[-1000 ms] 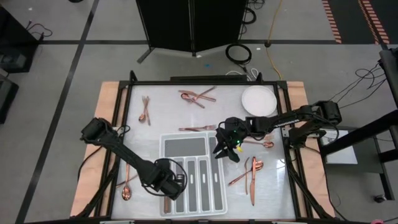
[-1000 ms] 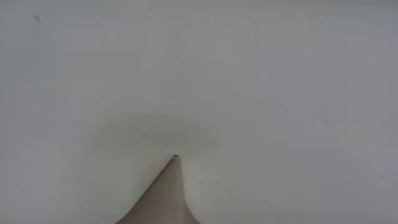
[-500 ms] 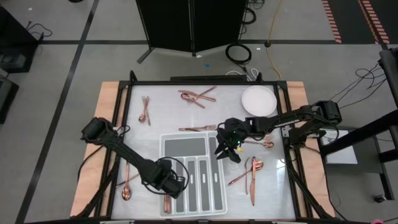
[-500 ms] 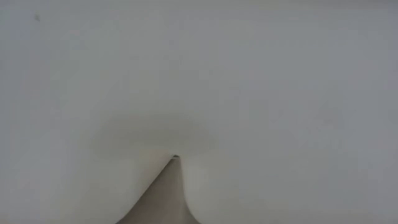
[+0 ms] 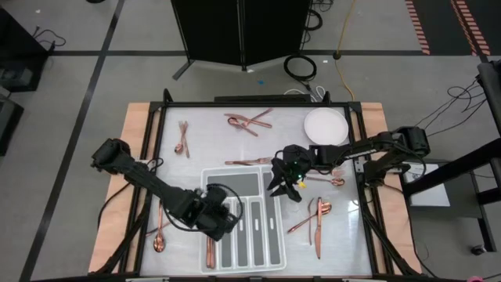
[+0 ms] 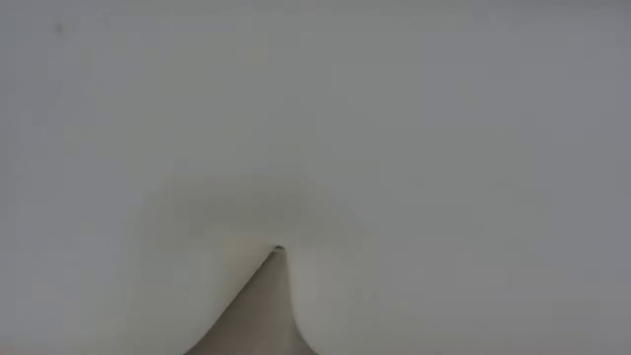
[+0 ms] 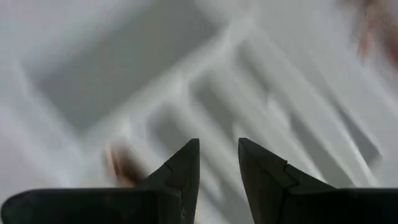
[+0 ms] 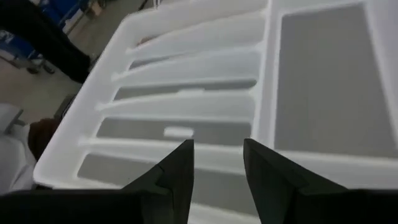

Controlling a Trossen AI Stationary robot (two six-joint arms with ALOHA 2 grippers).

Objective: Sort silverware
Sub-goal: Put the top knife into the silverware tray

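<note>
Copper silverware lies scattered on the table: a pair at the far left, a cluster at the far middle, one piece beyond the white divided tray, and several at the right. Two pieces lie in the tray's leftmost slot and show blurred in the left wrist view. My left gripper hangs open over the tray's left part, with nothing between its fingers. Above the tray's far right corner, my right gripper is also open, with nothing in it.
A round white plate sits at the far right. A copper spoon lies left of the tray near the table's frame, and another lies just right of my right gripper. The low view shows only a blank white surface and a pointed brownish object at the bottom.
My left gripper has risen and drawn back toward the table's far edge over the tray, rolling as it went. One copper piece in the leftmost slot has just been let go and now lies clear of the gripper. My right arm has kept still.
</note>
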